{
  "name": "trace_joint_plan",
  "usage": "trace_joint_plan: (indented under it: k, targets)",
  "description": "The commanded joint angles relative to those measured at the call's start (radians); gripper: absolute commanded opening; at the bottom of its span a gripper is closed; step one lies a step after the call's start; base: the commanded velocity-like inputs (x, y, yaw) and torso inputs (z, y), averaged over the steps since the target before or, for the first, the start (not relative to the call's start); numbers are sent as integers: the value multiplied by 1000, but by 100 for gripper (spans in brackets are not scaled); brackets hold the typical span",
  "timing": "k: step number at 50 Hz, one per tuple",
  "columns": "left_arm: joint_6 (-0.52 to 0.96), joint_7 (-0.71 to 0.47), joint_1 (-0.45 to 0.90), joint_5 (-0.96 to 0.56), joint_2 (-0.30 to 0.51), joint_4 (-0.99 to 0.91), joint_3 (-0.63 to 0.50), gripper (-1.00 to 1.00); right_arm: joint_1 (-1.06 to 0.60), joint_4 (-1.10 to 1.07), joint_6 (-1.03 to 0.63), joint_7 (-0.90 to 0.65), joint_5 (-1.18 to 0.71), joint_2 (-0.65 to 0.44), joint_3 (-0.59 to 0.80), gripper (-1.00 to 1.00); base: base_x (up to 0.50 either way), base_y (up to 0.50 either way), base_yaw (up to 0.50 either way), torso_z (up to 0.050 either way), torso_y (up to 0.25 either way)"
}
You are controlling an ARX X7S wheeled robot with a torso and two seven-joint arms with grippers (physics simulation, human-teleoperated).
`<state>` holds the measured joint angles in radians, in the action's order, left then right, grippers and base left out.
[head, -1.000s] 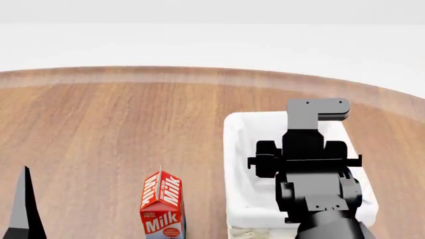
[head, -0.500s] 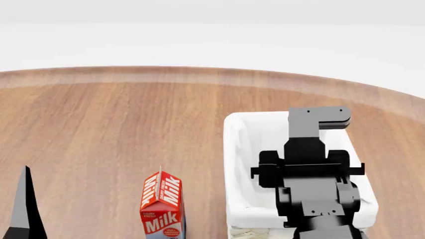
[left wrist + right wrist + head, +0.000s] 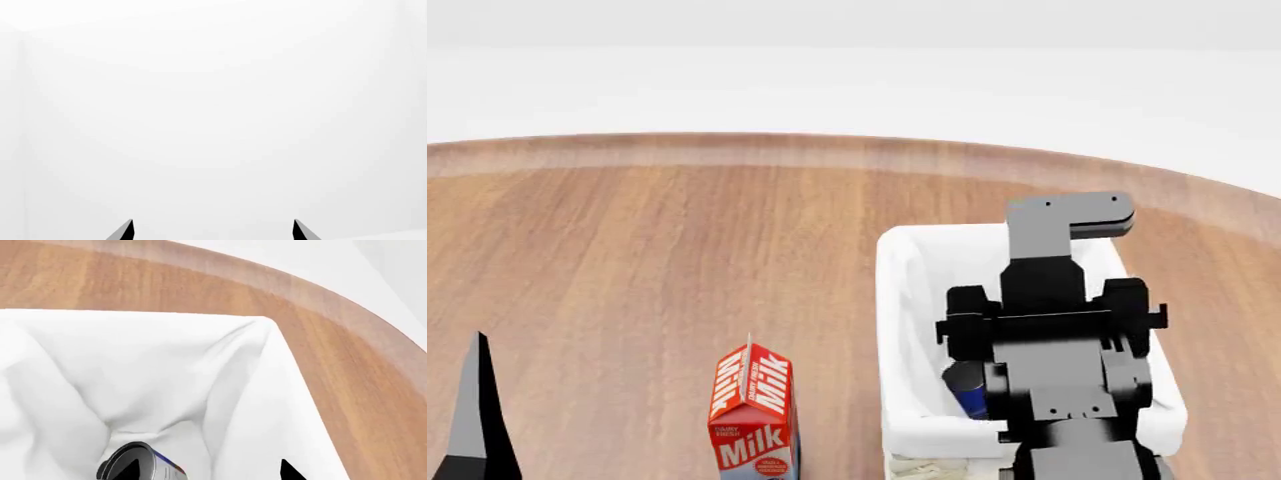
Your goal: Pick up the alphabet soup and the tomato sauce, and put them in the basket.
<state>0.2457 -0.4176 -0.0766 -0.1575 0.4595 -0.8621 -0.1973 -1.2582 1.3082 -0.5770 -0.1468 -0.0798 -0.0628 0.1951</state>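
I have the right gripper [image 3: 1054, 350] hanging directly over the basket [image 3: 897, 300], because that is the only spot from which a can falls onto the cloth lining rather than the desk [image 3: 667, 260]. In the right wrist view the alphabet soup [image 3: 137, 465] stands roughly upright down in the folds of the lining, its silver end turned up towards the camera. The two dark jaw tips at the edge of that picture stand well apart, one over the can's silver end, the other off to the right of the can, and not pressing it, so I read the jaws as released and the can as resting on the cloth by its own weight. From the head view a sliver of blue label shows just beside the arm, inside the basket's near-left part.

That can is all I can see in the basket; the arm hides much of the interior, so I cannot rule out more beneath it. I cannot find the tomato sauce in any view, so by my reckoning half the job remains.

The left gripper [image 3: 212, 231] is parked away from the basket, facing blank white; its tips show spread wide with nothing between them. A milk carton [image 3: 751, 412] stands upright on the desk just left of the basket, apart from its wall.
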Motion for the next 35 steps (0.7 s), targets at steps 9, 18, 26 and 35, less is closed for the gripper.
trace_joint_plan:
  k: [9, 18, 26, 35]
  targets:
    - [3, -4, 5, -2, 3, -1, -6, 100, -94, -6, 43, 30, 18, -17, -41, 100, 0, 0, 0, 0, 0]
    - [2, -6, 5, -3, 5, -3, -6, 100, -51, -357, -178, 55, -33, -53, -77, 100, 0, 0, 0, 0, 0]
    - [4, -8, 8, -3, 6, -4, -10, 100, -38, -617, -342, 76, -66, -85, -85, 100, 0, 0, 0, 0, 0]
    - [5, -12, 4, 0, 8, -10, -14, 100, -38, -951, -566, 96, -156, -102, -146, 100, 0, 0, 0, 0, 0]
